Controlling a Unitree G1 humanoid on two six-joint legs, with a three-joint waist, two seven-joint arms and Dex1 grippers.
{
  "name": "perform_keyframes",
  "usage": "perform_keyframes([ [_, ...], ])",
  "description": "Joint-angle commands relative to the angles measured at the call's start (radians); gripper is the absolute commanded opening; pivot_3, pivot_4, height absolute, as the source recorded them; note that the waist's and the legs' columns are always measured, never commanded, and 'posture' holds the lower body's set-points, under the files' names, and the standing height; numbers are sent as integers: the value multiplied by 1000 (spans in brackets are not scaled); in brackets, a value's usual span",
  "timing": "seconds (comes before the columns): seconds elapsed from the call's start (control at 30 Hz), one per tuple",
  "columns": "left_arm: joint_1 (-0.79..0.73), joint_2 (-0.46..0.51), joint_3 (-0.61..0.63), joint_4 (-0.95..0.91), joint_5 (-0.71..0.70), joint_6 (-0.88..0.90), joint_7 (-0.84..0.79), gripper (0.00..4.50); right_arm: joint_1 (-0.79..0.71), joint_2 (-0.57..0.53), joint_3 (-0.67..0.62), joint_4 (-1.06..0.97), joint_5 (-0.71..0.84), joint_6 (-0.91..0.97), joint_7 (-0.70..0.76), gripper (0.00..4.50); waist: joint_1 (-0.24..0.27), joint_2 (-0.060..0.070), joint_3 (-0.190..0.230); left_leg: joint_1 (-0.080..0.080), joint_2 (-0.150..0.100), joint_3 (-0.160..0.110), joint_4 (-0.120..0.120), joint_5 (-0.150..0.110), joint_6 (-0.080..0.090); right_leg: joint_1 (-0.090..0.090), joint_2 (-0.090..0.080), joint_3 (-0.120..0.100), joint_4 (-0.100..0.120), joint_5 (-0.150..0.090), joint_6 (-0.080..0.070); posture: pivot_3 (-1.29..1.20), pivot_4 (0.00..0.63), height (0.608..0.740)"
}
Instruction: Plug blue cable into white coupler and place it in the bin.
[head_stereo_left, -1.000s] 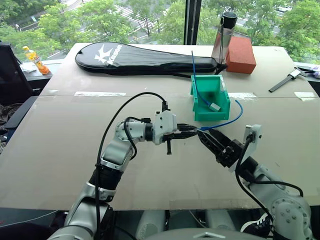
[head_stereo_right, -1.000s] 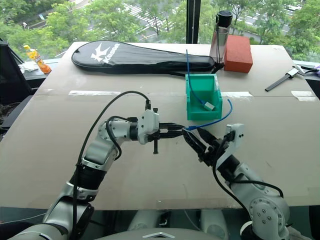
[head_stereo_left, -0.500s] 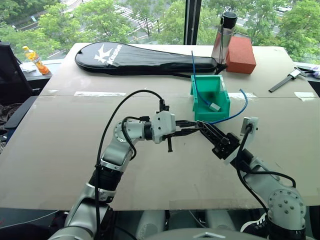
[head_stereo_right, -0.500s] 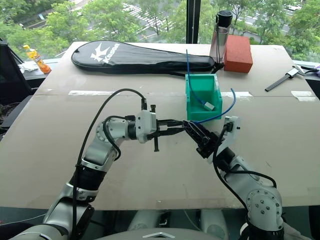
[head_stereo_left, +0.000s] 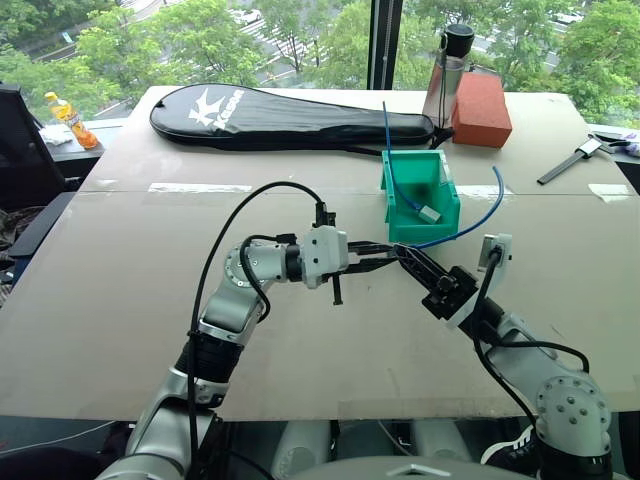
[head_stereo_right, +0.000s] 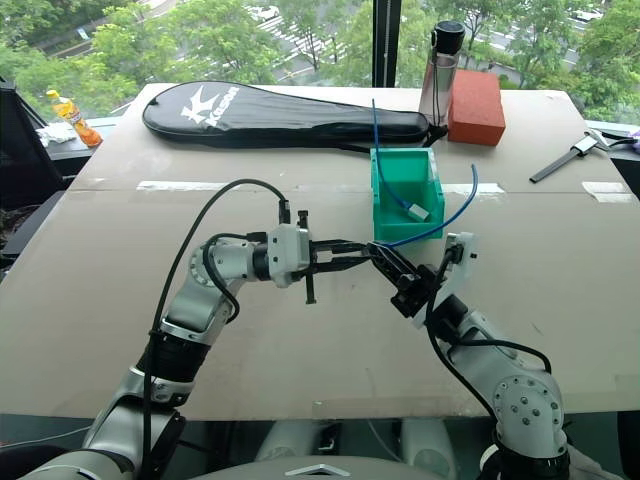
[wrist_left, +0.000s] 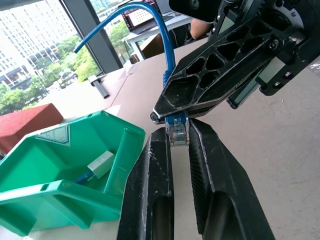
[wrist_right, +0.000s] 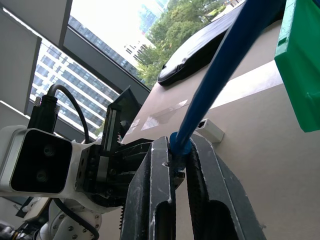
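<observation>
left gripper (wrist_left: 179, 131): we see it closed on the clear plug end of the blue cable (head_stereo_left: 470, 222), pointing across the table toward the right gripper.
right gripper (wrist_right: 176, 150): closed on the same cable just behind the plug, its fingers meeting the left gripper's tips in front of the bin.
blue cable: we see it held off the table between both grippers; from the plug it arcs up and to the right, free end in the air beside the bin's right wall.
white coupler (wrist_right: 211, 131): lying on the table, not in either gripper; we cannot tell from the head views exactly where.
bin (head_stereo_left: 447, 200): teal, on the table just beyond the two grippers; inside it we see a second blue cord with a greyish-white block (wrist_left: 101, 164) at its end.
table (head_stereo_left: 120, 300): beige board surface.
far edge: black racket bag (head_stereo_left: 285, 116), dark bottle (head_stereo_left: 447, 82), red brick (head_stereo_left: 480, 110).
</observation>
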Motion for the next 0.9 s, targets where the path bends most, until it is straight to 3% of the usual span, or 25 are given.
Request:
perform_keyframes([
  [0.03, -1, 6, 10, -17, -10, -4, 6, 0, -12, -8, 2, -20, 21, -24, 11, 42, 0, 0, 0, 0, 0, 0, 0, 0, 0, 0, 0, 0, 0, 0, 0, 0, 150, 740],
  [0.13, 17, 31, 36, -62, -106, 105, -30, 0, -10, -14, 5, -17, 21, -29, 17, 42, -1, 0, 0, 0, 0, 0, 0, 0, 0, 0, 0, 0, 0, 0, 0, 0, 150, 740],
  [0.37, 118, 159, 149, -86, -177, 256, -19, 3057, -2, -44, -8, -1, 27, -45, 43, 0, -10, 0, 0, 0, 1, 0, -1, 0, 0, 0, 0, 0, 0, -1, -1, 0, 150, 740],
  [0.57, 101, 224, 248, 108, -153, 321, 35, 3057, 3, -83, -23, 10, 10, -56, 79, 0, -5, 1, 0, 0, 1, 0, -1, 0, 0, 0, 0, -1, 0, -2, 1, 0, 150, 740],
  [0.9, -106, 191, 192, 451, -3, 189, 45, 3057, 15, -93, 2, -4, -34, -81, 95, 0, -1, 0, 0, 0, 0, 1, -2, 0, 0, -1, 0, 0, -1, 1, 3, 0, 150, 740],
])
